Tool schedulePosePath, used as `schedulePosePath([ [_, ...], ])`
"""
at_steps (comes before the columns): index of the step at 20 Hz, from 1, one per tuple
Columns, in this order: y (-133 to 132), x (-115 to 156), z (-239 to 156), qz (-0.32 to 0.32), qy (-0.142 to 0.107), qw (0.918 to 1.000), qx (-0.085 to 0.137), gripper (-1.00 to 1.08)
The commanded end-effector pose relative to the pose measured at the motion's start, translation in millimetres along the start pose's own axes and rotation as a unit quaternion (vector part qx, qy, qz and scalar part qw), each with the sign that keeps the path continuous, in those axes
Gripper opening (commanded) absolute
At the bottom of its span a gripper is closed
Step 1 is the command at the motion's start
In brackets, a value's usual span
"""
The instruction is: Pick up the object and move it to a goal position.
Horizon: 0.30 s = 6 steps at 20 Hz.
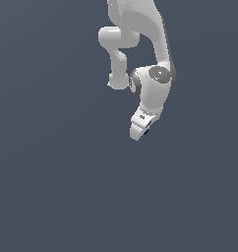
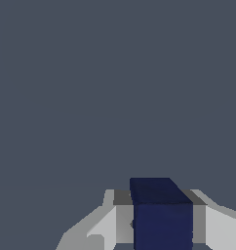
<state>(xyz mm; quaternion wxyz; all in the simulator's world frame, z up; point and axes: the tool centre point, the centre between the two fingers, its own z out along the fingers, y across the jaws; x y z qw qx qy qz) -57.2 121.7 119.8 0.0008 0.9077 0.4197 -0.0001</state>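
Navy cube [image 2: 161, 215] sits between claw [image 2: 161, 222] fingers [image 2: 103, 227], both pads flush on its sides: claw clamped on cube. Exterior view: cube barely visible under claw [image 1: 142, 129]. Carry smoothly, grip constant, avoid tilting; goal unseen.

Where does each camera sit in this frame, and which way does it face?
Exterior view: off the arm, at an unrecorded spot, facing the white Panda arm against plain grey ground; the gripper hangs at its end, a dark blue speck at its tip.
Wrist view: on the wrist, looking along the fingers at the navy-blue cube between them, grey ground beyond.
Shared: the gripper and the cube in it.
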Motion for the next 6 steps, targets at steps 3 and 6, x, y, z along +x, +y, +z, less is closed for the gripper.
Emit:
schedulePosePath([
  [3, -9.6, -1.1, -8.3, 0.0, 0.0, 1.0, 0.0, -1.0],
  [6, -11.0, -0.6, -10.0, 0.0, 0.0, 1.0, 0.001, -1.0],
])
